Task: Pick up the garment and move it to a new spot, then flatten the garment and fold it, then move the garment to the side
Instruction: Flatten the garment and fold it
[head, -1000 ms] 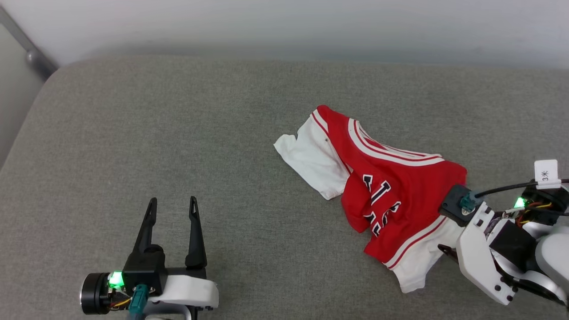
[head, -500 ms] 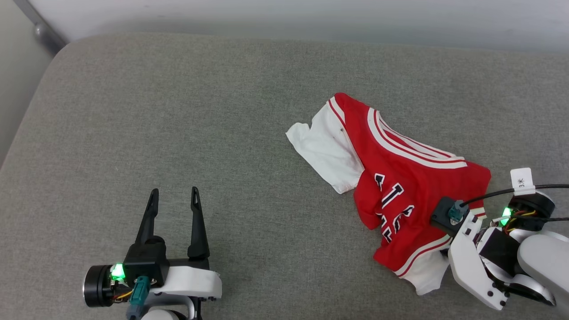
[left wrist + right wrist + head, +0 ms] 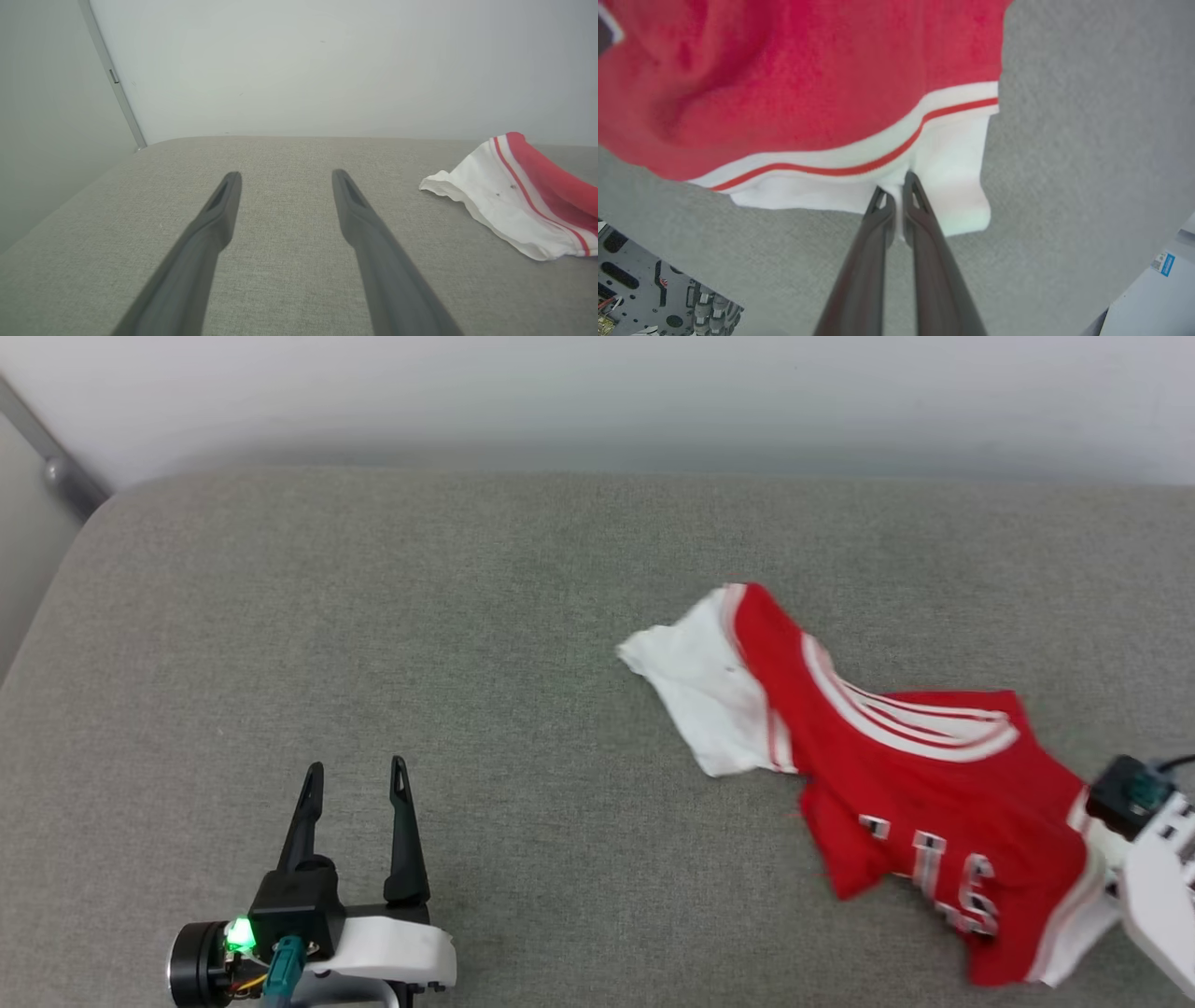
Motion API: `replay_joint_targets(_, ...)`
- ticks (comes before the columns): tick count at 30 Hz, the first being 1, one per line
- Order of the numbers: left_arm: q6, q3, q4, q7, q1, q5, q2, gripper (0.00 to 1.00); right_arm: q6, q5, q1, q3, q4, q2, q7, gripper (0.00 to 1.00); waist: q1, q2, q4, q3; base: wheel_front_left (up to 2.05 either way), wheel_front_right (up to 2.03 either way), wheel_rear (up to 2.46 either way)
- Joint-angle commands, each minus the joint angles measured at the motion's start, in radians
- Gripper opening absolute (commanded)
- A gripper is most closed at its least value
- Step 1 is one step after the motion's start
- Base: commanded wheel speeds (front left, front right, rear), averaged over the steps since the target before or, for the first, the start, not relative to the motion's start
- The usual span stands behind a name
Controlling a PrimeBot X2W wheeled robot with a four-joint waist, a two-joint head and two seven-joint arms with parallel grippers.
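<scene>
Right wrist view: clamped on shirt (image 3: 808,70) sleeve w/ R gripper (image 3: 895,184); L gripper (image 3: 356,765) jaws apart. Grabbed; move, flatten, fold pending.

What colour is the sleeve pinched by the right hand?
The sleeve is white, bordered by white trim with one red stripe; clearest in the right wrist view.

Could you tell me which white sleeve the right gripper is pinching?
The near sleeve at the shirt's right end, clamped in the shut right gripper; the far sleeve lies free toward the cushion's middle, untouched.
</scene>
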Motion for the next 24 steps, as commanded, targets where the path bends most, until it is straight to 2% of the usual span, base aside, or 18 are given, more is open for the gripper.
replay_joint_targets(1,-0.003,-0.001,0.000,-0.003,-0.006,0.000,-0.001,1.00,-0.001,0.014,0.025,-0.005,0.025,-0.006,-0.008,0.00,0.0000,0.0000,0.003,0.006,0.00,0.00,0.00)
replay_joint_targets(4,-0.007,0.000,0.000,-0.003,-0.015,0.007,-0.001,1.00,-0.001,0.038,0.065,-0.009,0.094,-0.004,-0.025,0.00,0.0000,0.0000,0.009,0.015,0.00,0.00,0.00)
replay_joint_targets(9,-0.011,0.014,0.007,-0.003,-0.007,0.022,-0.001,1.00,-0.001,0.070,0.111,-0.033,0.166,0.058,-0.101,0.00,0.0000,0.0000,0.001,0.004,0.00,0.00,0.00)
replay_joint_targets(10,-0.015,0.017,0.012,-0.003,-0.003,0.025,-0.001,1.00,-0.001,0.063,0.110,-0.044,0.177,0.069,-0.124,0.33,0.0000,0.0000,-0.004,-0.004,0.00,0.00,0.00)
replay_joint_targets(11,-0.021,0.020,0.017,-0.003,0.000,0.029,0.001,1.00,-0.001,0.051,0.107,-0.057,0.188,0.074,-0.149,1.00,0.0000,0.0000,-0.010,-0.014,0.00,0.00,0.00)
replay_joint_targets(19,-0.067,0.045,0.046,-0.003,-0.027,0.051,0.047,1.00,-0.001,0.013,0.136,-0.204,0.187,0.072,-0.331,1.00,0.0000,0.0000,-0.073,-0.091,0.00,0.00,0.00)
replay_joint_targets(24,-0.117,0.045,0.091,-0.003,-0.109,0.063,0.102,1.00,-0.001,-0.047,0.169,-0.385,0.157,0.092,-0.445,1.00,0.0000,0.0000,-0.117,-0.110,0.00,0.00,0.00)
